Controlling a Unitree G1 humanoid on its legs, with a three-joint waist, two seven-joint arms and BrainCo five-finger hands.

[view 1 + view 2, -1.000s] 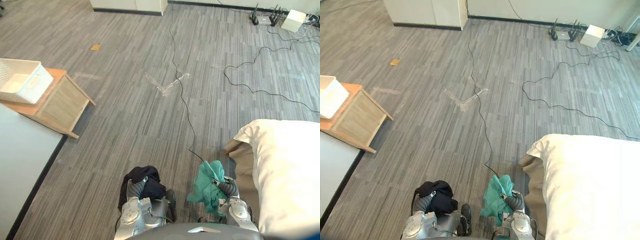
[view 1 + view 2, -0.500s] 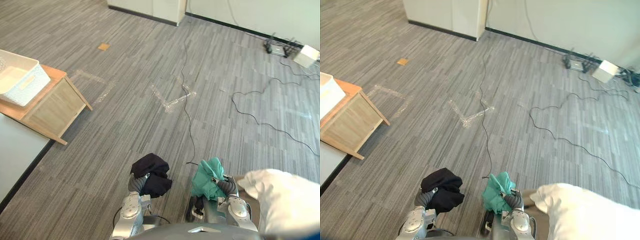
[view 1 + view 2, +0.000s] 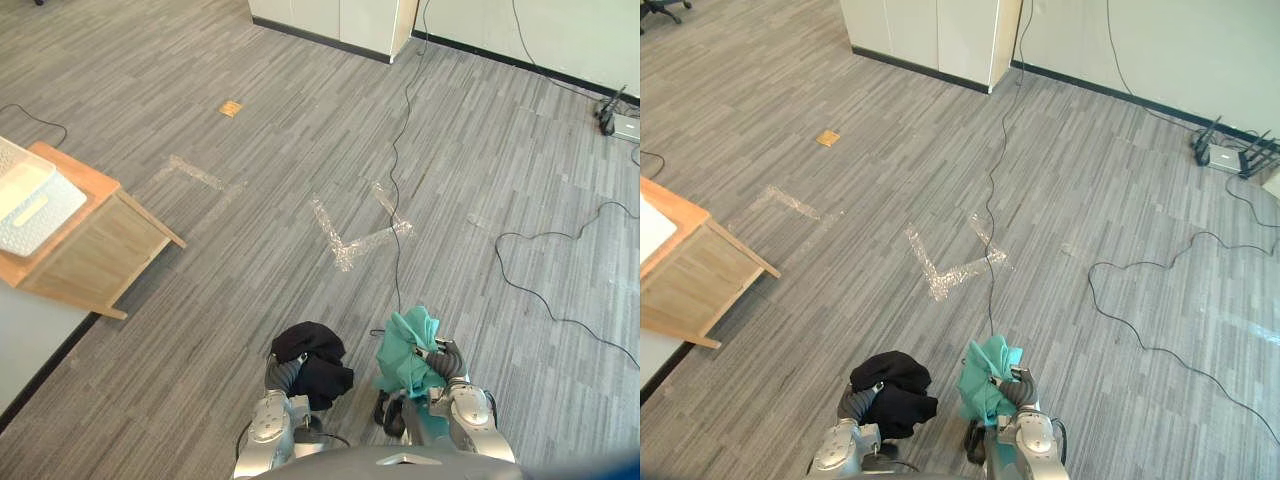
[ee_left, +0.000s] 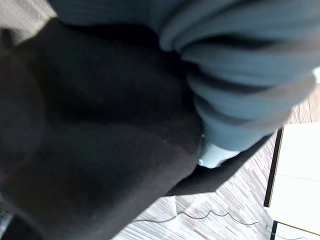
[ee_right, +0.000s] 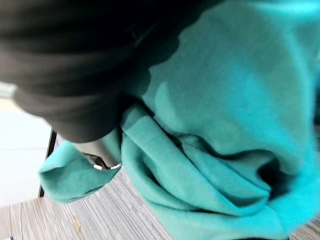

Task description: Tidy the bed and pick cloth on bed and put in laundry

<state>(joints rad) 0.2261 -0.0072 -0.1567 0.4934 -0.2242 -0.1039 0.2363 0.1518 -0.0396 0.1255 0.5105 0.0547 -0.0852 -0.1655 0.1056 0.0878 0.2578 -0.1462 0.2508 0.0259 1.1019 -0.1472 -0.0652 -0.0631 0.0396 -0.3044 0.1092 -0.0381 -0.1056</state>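
Observation:
A bunched black cloth (image 3: pixel 312 362) hangs over the grey floor in my left hand (image 3: pixel 279 374), low in the eye views; it fills much of the left wrist view (image 4: pixel 90 130). Beside it my right hand (image 3: pixel 446 366) is curled into a teal cloth (image 3: pixel 404 350), which drapes round a silver finger (image 5: pixel 102 159) in the right wrist view (image 5: pixel 215 130). Far off on the left, a white laundry basket (image 3: pixel 28 200) stands on a low wooden table (image 3: pixel 95 250).
A black cable (image 3: pixel 400 180) runs along the floor ahead past clear tape marks (image 3: pixel 355 245). More cable (image 3: pixel 560 290) loops on the right. White cabinets (image 3: pixel 340 15) line the far wall. A pale flat surface with a dark edge (image 3: pixel 20 345) lies at the lower left.
The camera has swung left: the bed and white pillow have left the picture on the right, and the table with the basket has slid towards the left edge. Both hands still hold their cloths.

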